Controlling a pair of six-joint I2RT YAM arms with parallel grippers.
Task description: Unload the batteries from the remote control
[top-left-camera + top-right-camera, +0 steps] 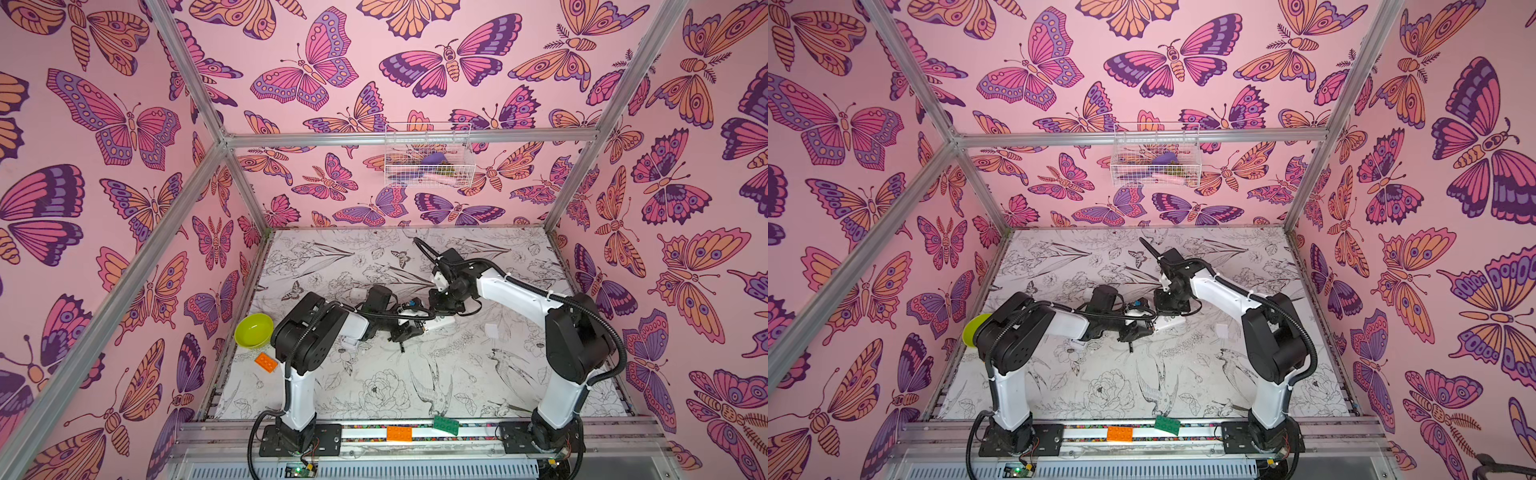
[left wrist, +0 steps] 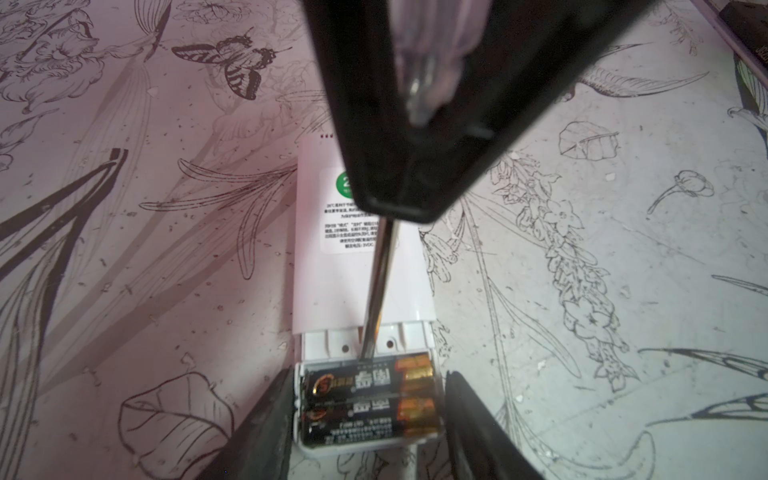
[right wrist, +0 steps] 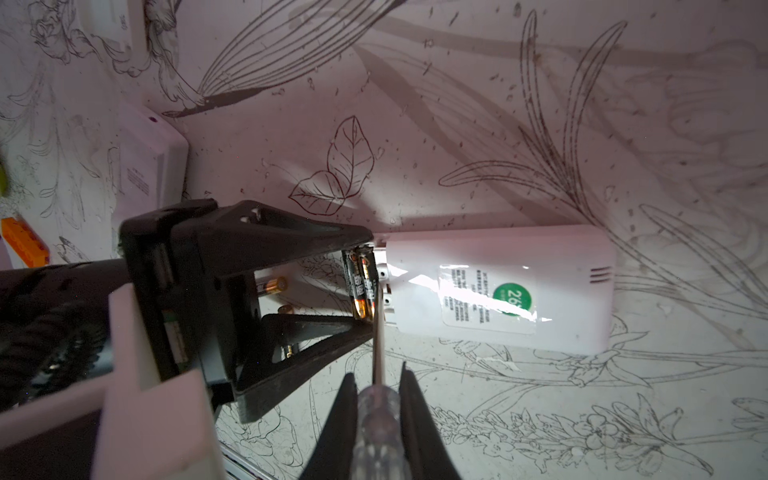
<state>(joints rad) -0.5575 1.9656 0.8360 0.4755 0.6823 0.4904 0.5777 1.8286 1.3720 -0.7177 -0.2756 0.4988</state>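
Top views: high, front, looking down at table [image 1: 374, 374]. Wrist views: close, both sharing remote [image 2: 357, 286] battery end.

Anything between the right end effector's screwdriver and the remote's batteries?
Nothing visible. The batteries lie exposed; the right end effector's screwdriver tip is at their edge. The left end effector only clamps the remote by its sides.
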